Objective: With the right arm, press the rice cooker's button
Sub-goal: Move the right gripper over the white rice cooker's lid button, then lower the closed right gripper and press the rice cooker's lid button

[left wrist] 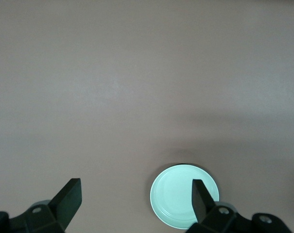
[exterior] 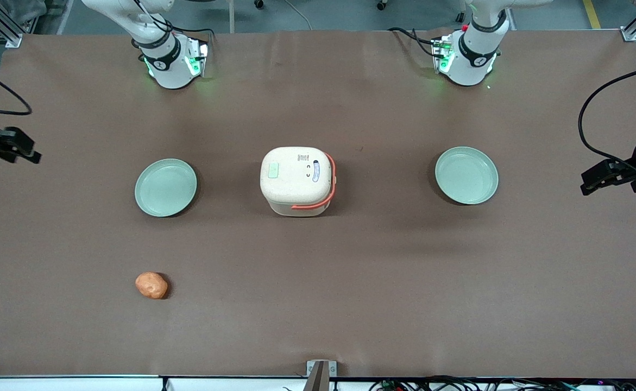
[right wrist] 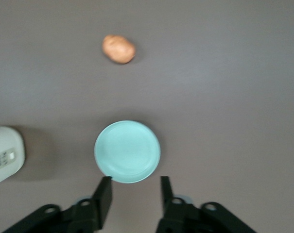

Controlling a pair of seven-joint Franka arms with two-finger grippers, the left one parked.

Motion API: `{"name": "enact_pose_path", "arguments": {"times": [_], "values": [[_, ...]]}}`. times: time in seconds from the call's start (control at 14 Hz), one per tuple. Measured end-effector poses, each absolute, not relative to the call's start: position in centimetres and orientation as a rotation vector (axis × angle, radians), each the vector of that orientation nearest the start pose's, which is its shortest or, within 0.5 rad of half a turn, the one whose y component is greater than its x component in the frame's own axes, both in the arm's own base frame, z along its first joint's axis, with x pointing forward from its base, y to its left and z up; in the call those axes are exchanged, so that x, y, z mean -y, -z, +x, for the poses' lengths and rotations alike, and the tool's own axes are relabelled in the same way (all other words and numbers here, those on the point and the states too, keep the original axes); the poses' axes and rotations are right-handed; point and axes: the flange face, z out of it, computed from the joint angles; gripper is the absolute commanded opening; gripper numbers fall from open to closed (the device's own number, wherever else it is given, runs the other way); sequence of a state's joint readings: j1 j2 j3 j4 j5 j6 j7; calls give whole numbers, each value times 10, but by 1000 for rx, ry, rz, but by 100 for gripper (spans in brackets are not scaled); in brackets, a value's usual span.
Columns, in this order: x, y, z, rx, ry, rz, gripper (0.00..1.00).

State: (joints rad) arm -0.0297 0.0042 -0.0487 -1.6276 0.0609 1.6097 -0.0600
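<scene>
The rice cooker (exterior: pixel 297 181) stands shut at the middle of the table, with a cream speckled lid and an orange-red handle band. A small pale green patch (exterior: pixel 273 171) sits on its lid. Only its edge shows in the right wrist view (right wrist: pixel 6 155). My right gripper (exterior: pixel 27 152) hangs high at the working arm's end of the table, well apart from the cooker. In the right wrist view the gripper (right wrist: pixel 135 187) is open and empty, with a pale green plate (right wrist: pixel 128 151) on the table below it.
Two pale green round plates lie beside the cooker, one toward the working arm's end (exterior: pixel 165 187) and one toward the parked arm's end (exterior: pixel 466 175). An orange-brown lump (exterior: pixel 151 285) lies nearer the front camera than the first plate and also shows in the right wrist view (right wrist: pixel 119 49).
</scene>
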Motion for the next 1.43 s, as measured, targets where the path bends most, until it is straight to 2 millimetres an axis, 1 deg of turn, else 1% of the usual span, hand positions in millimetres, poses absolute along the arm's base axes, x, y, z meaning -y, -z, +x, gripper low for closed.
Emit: {"name": "enact_pose_path", "arguments": {"times": [0.07,0.21,0.29,0.43,0.57,0.71,0.93,1.0,1.14,1.29,1.36,1.43], "values": [[19,-593,558,16,-45,-3075,4],[-27,-581,560,110,-81,-3064,3],[-53,-573,562,127,-93,-3060,3],[-114,-553,565,129,-117,-3062,3],[-177,-532,562,148,-135,-3070,3],[-221,-516,556,178,-146,-3068,4],[-276,-490,548,172,-132,-3072,4],[-297,-477,545,163,-128,-3075,4],[-330,-446,536,158,-138,-3085,4],[-350,-414,526,174,-152,-3094,4],[-354,-403,522,177,-156,-3096,4],[-356,-396,520,168,-158,-3099,4]]}}
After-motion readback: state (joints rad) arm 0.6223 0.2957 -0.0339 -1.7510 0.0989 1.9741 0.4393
